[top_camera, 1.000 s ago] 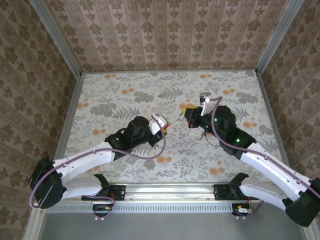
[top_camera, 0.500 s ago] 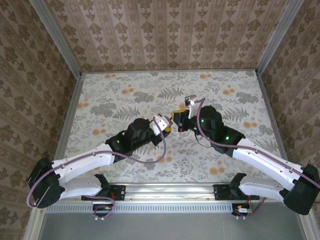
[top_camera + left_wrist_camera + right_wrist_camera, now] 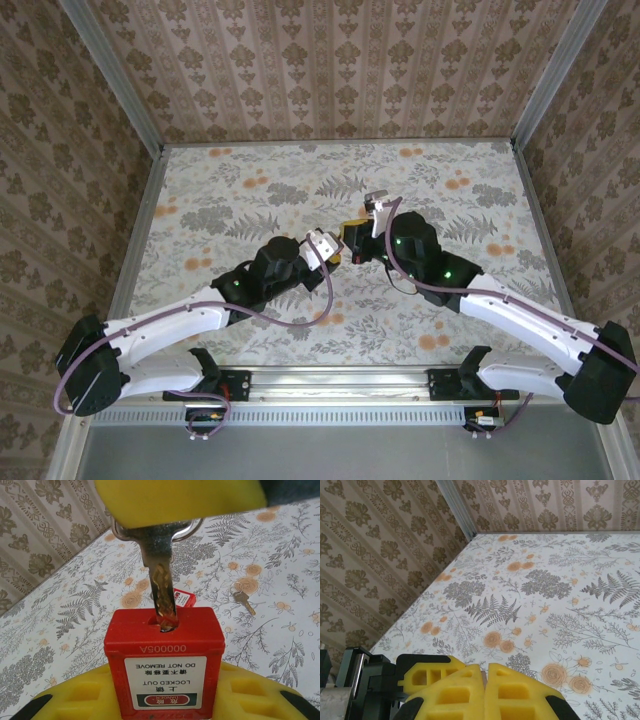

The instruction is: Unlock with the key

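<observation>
A red padlock [image 3: 165, 650] with a white "LOCKED OUT" label sits upside down between the yellow fingers [image 3: 75, 697] of my left gripper [image 3: 165, 692], which is shut on it. A silver key [image 3: 161, 575] comes down from above, its tip inside the keyhole on the lock's top face. My right gripper [image 3: 485, 680] is shut on the key's head; only a thin sliver of metal shows between its yellow pads. In the top view the left gripper [image 3: 330, 252] and the right gripper [image 3: 352, 238] meet above the middle of the table.
A second small key [image 3: 242, 600] and another red padlock [image 3: 184, 597] lie on the floral tablecloth [image 3: 280, 645] beyond the lock. Patterned walls [image 3: 330, 60] and metal corner posts enclose the table on three sides.
The right arm has swung left with the key, closing the gap to the left gripper. The key tip now sits in the padlock's keyhole. The left gripper shifted slightly right.
</observation>
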